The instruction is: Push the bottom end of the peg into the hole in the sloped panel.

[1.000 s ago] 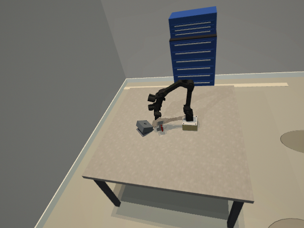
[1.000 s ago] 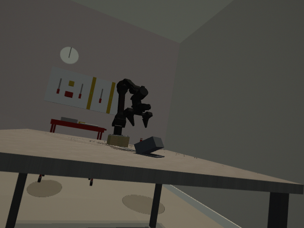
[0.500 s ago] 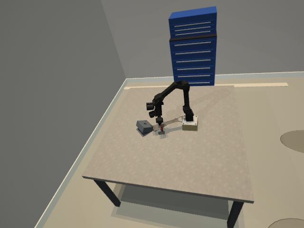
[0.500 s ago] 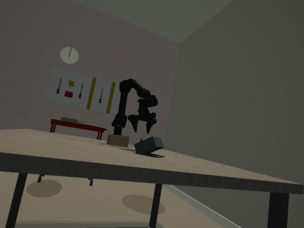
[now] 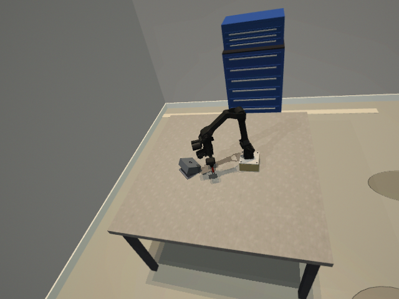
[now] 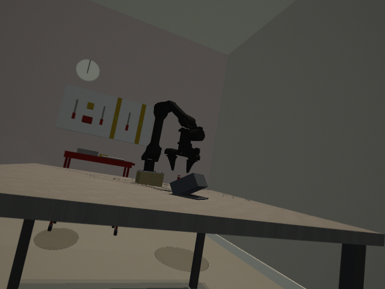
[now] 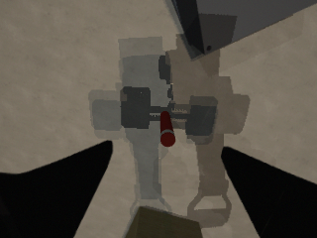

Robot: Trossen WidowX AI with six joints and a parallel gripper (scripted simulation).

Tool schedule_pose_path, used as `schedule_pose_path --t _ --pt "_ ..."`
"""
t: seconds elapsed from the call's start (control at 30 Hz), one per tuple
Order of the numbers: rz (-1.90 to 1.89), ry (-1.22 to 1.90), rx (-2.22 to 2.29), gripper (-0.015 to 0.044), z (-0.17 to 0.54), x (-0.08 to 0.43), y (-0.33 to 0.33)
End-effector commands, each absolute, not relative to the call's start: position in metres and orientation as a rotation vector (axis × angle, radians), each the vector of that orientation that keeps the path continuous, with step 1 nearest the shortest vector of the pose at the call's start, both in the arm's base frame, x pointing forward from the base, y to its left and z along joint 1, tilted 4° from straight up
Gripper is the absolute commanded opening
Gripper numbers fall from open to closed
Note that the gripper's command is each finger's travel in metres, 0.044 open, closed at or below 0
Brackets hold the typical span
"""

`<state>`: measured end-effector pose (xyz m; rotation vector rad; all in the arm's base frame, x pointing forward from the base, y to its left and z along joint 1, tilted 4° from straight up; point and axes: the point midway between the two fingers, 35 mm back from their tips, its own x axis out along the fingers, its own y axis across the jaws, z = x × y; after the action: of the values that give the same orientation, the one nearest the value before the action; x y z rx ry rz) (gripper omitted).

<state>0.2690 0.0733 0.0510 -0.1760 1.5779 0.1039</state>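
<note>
Tool: tool (image 6: 179,164) points down over the surface (image 5: 225,205), fingers spread wide, nothing between them. In the wrist view the two dark fingers sit at the lower left and lower right edges with a broad gap.
Peg: red peg (image 7: 167,130) stands upright on the surface, seen nearly end-on in the wrist view, centred in the gap between the fingers and below them, touching neither. From the top view the peg (image 5: 212,169) shows just under the tool; from the exterior view only its red tip (image 6: 178,177) shows behind the panel block.
Panel: grey sloped panel (image 5: 189,166) sits on the surface just beside the peg, apart from it. Its hole (image 5: 190,162) shows as a small dark spot on the sloped face. In the wrist view only a corner of the panel (image 7: 233,22) enters at the upper right.
Arm: arm (image 5: 225,125) arches from its tan base block (image 5: 249,166) over to the peg.
Shadows: grey and tan tool shadows lie on the surface around the peg.
</note>
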Motion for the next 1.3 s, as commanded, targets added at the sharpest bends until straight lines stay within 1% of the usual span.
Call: schedule_pose_path --t 0.0,1.13,1.27 --pt "0.095 1.584 -0.18 0.044 0.044 0.269 0.072" --pt "0.095 1.584 -0.18 0.044 -0.009 0.267 0.069" --pt "0.097 1.581 -0.171 0.0335 -0.005 0.268 0.07"
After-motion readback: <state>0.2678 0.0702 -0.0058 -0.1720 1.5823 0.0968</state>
